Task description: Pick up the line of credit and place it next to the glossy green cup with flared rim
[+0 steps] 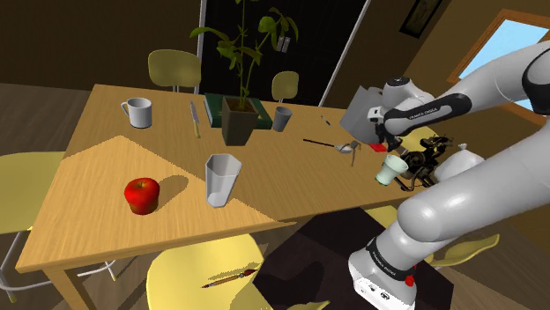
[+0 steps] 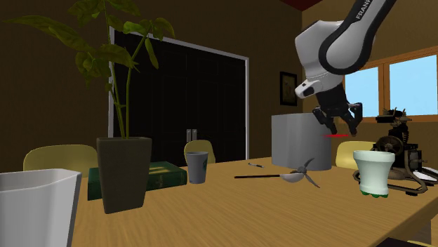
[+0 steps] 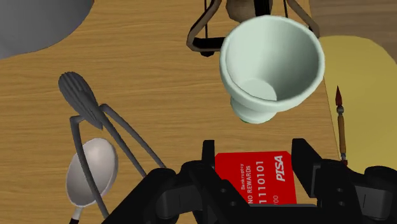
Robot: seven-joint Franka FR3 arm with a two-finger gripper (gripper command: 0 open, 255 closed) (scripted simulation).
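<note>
The robot's black fingers (image 3: 306, 168) pinch a red credit card (image 3: 257, 179), held in the air above the wooden worktop (image 3: 146, 57), near a pale green flared cup (image 3: 273, 70). Pickup looks done; setting it down beside the cup remains.

Your white arm with dark joints (image 1: 498, 79) arches over, wrist pointing down; its all-black two-finger gripper (image 3: 254, 156) clamps a flat red card (image 3: 257, 183).

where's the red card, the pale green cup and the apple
red card (image 3: 257, 178), wrist view, on its printed face
pale green cup (image 3: 259, 89), wrist view, on its inner floor
red apple (image 1: 141, 195), shoulder view, on its front side
</note>
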